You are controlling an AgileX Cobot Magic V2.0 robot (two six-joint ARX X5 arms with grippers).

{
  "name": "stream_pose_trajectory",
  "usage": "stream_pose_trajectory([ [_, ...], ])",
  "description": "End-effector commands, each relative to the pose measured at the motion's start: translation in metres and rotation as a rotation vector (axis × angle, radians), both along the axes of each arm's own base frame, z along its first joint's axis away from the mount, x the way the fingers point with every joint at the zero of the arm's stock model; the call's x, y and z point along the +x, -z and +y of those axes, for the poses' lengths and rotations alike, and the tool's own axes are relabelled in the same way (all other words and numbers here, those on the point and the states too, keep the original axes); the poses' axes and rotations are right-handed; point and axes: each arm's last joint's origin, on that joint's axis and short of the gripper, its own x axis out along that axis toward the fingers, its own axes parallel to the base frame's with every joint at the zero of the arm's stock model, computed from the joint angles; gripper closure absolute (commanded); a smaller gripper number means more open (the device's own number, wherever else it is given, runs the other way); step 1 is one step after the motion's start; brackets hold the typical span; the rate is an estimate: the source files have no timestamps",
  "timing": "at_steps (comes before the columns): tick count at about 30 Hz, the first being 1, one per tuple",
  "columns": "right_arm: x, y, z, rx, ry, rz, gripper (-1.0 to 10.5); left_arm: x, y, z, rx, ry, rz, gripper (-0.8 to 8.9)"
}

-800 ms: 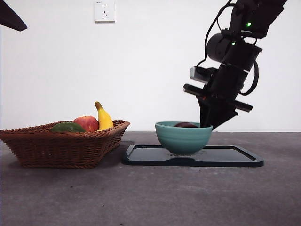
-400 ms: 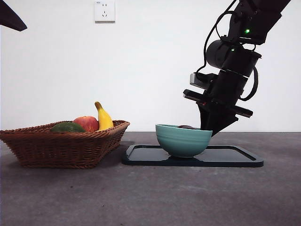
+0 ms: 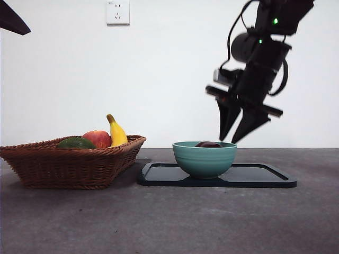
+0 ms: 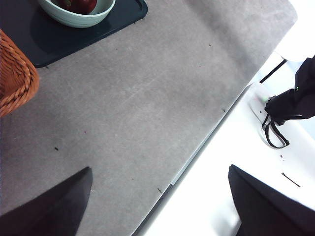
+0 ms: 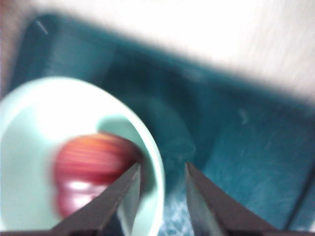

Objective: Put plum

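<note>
Plum (image 3: 208,144) rests in the teal bowl (image 3: 204,159), too round for a clear axis; right gripper (image 3: 236,133) hangs above, jaws apart

Bare grey table (image 3: 212,222) lies open before the black tray (image 3: 265,177); the brown woven basket (image 3: 69,164) seems close beside the teal bowl (image 3: 204,159).
</note>
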Motion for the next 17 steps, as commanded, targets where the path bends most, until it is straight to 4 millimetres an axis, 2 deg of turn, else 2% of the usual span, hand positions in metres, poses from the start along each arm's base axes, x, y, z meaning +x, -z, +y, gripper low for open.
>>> stream_pose_trajectory([
  [1,-0.001,-0.029,0.001,0.016,0.001,-0.051,8.0,0.001,-0.003,-0.001,-0.005,0.021,-0.026,3.77],
  [4,-0.011,-0.054,-0.002,0.018,-0.017,-0.086,8.0,0.001,-0.003,-0.001,-0.005,0.021,-0.025,3.77],
  [9,-0.043,-0.097,-0.011,0.018,-0.04,-0.133,8.0,0.001,-0.003,-0.001,-0.005,0.022,-0.026,3.77],
  [13,-0.075,-0.132,-0.021,0.037,-0.043,-0.202,8.0,0.001,-0.003,-0.001,-0.005,0.022,-0.026,3.77],
  [17,-0.115,-0.151,-0.032,0.053,-0.046,-0.258,8.0,0.001,-0.003,-0.001,-0.005,0.022,-0.026,3.77],
])
